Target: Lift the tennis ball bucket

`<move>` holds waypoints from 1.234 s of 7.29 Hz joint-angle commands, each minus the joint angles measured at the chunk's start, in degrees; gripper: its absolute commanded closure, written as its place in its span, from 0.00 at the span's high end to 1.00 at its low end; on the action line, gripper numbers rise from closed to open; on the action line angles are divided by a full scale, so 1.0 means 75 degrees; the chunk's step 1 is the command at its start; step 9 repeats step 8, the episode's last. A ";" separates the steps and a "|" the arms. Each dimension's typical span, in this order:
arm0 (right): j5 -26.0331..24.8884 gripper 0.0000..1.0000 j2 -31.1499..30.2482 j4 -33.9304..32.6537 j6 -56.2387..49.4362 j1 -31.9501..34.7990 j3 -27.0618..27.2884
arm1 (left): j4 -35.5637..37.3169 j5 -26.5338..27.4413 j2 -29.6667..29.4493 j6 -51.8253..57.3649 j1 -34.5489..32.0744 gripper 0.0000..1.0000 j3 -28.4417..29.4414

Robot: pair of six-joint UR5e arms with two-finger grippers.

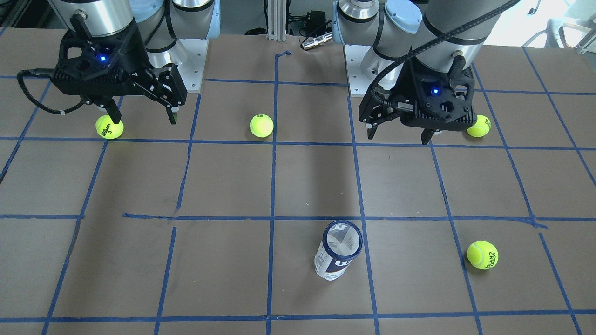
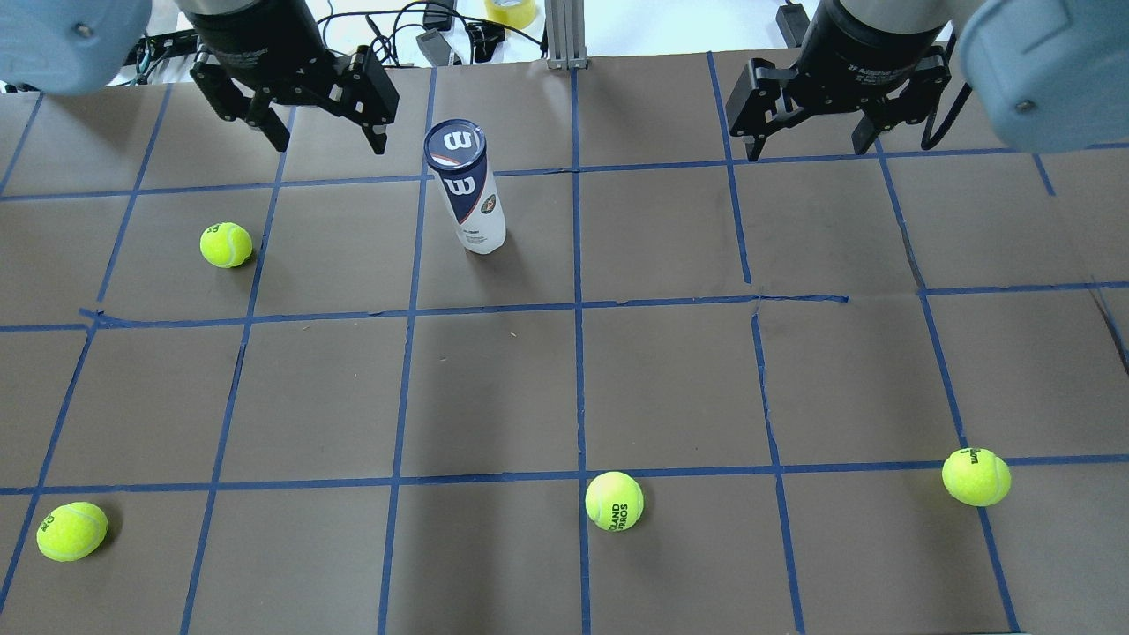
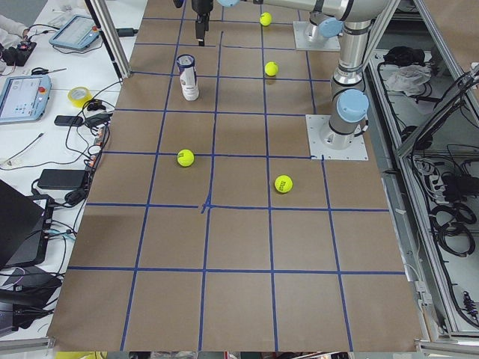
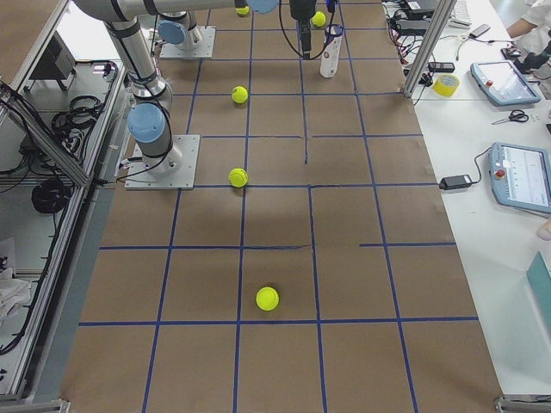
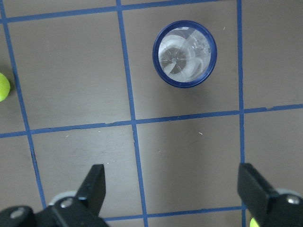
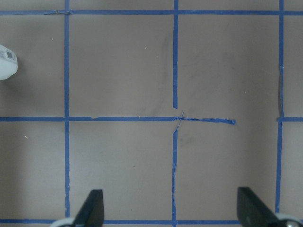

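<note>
Tennis ball bucket [image 2: 466, 190] stands upright on the worktop [image 2: 670, 379], long axis vertical, near your left gripper [image 2: 331, 141], toward centre; your right gripper [image 2: 818, 150] is well apart. Both grippers spread wide, empty.

This is a robotics lab, set up as a test cell. A long counter [image 3: 239, 314] is papered in brown and marked into squares with blue tape [image 3: 206, 206]. Two industrial robot arms [image 4: 148, 125] are bolted to it on metal plates [image 4: 185, 172]. Aluminium posts [image 4: 428, 39] frame the cell. A white side desk [image 4: 508, 258] carries control tablets [image 4: 523, 176], a roll of yellow tape [image 4: 446, 84], scissors [image 4: 515, 116] and a power brick [image 4: 454, 181]. Loose cables [image 3: 63, 187] trail along the counter's edge.
</note>
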 commanded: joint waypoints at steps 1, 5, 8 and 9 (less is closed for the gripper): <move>0.0096 1.00 -0.0004 0.0127 0.0039 -0.0002 -0.0010 | 0.0032 0.0049 0.0611 0.0016 0.0457 1.00 -0.0776; 0.0095 1.00 0.0008 0.0127 0.0051 -0.0002 0.0002 | 0.0677 0.0061 0.0882 0.0040 0.0494 1.00 -0.1377; 0.0072 1.00 0.0008 0.0127 0.0051 -0.0002 0.0002 | 0.0618 0.0084 0.0930 0.0040 0.0506 1.00 -0.1377; 0.0072 1.00 0.0008 0.0127 0.0051 -0.0002 0.0002 | 0.0618 0.0084 0.0930 0.0040 0.0506 1.00 -0.1377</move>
